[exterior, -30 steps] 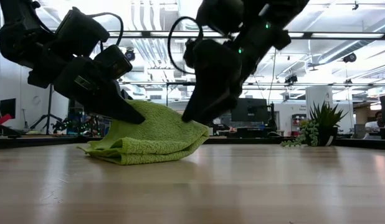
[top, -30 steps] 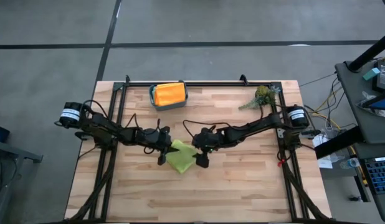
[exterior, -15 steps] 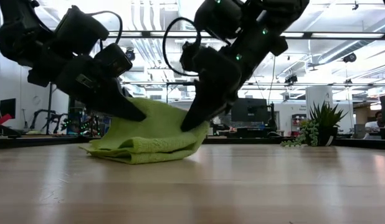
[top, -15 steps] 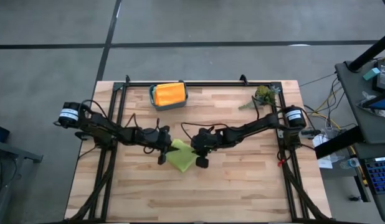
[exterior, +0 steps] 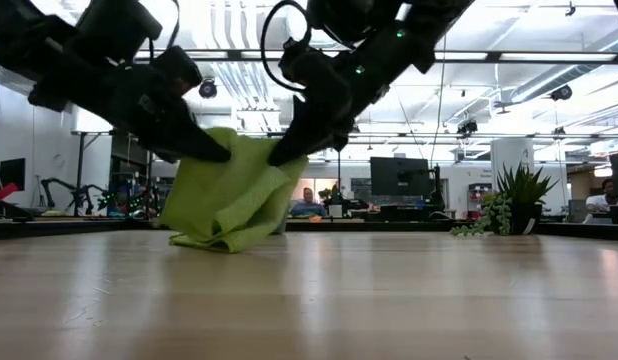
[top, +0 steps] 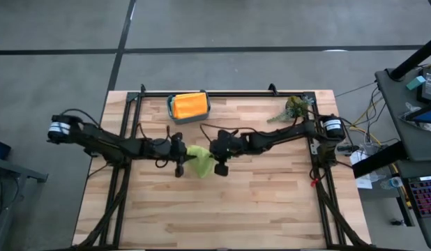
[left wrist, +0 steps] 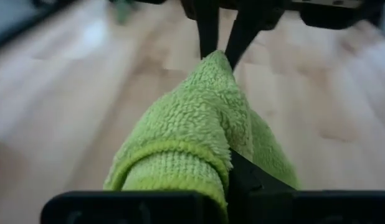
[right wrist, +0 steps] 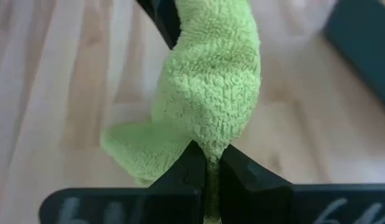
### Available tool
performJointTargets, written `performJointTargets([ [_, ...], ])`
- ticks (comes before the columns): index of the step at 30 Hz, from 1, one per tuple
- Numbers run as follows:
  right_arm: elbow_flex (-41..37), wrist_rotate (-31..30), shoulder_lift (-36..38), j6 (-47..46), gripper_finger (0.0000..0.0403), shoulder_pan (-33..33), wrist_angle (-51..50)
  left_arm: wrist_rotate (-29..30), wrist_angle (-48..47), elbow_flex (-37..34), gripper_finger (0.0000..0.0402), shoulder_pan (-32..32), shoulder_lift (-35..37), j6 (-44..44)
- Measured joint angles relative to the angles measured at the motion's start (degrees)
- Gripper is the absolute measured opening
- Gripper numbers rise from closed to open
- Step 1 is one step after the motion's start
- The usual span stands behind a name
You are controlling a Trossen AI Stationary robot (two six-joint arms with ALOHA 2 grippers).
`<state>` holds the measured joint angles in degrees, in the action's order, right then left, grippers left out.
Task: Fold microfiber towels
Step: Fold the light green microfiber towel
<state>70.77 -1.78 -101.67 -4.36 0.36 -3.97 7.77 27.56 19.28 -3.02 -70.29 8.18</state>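
- While both my hands pinch it, left hand (top: 179,155) and right hand (top: 217,157) clamped, the lime towel (top: 199,160) hangs bunched mid-bench (top: 271,202).
- Orange towel (top: 189,105) sits binned (top: 207,106), probably folded; lime's fold remains.

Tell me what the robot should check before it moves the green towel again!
1. Left gripper shut on the lime green towel: ok.
2. Right gripper shut on the towel's other side: ok.
3. Towel lifted fully off the table: not ok, its lower folds rest on the wood.
4. Towel hanging flat between the grippers: not ok, it is bunched.
5. Teal bin with the orange towel out of the way: ok.
6. Plant sprig out of the way: ok.
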Motion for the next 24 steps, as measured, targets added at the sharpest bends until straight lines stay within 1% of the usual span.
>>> performJointTargets([
  [4, 1.64, -0.13, -0.22, 1.18, 0.0009, -2.65, 1.38, 3.58, -5.59, 0.45, 0.0000, 2.03, 6.00, -3.04],
  [10, 2.49, -0.13, -0.58, 4.79, 0.0009, -5.58, 6.20, 4.77, -10.28, 0.73, 0.0000, 7.25, 12.85, -8.34],
  [12, 3.58, -0.02, -0.58, 5.92, 0.0009, -6.60, 6.44, 4.83, -11.04, 0.73, 0.0000, 9.61, 14.65, -10.01],
  [16, 5.72, -0.09, -0.59, 8.08, 0.0009, -8.95, 6.43, 4.90, -11.11, 0.73, 0.0000, 14.13, 17.14, -12.97],
  [19, 6.84, 0.54, -0.59, 7.99, 0.0009, -10.32, 6.44, 4.86, -11.05, 1.27, 0.0000, 16.79, 18.25, -13.52],
  [21, 6.98, 1.05, -0.59, 7.18, 0.0009, -10.81, 6.28, 4.67, -11.08, 1.50, 0.0000, 17.54, 18.79, -13.52],
  [24, 6.90, 4.39, -0.59, 5.54, 0.0009, -11.23, 5.18, 4.19, -11.07, 1.78, 0.0000, 17.57, 18.92, -13.42],
])
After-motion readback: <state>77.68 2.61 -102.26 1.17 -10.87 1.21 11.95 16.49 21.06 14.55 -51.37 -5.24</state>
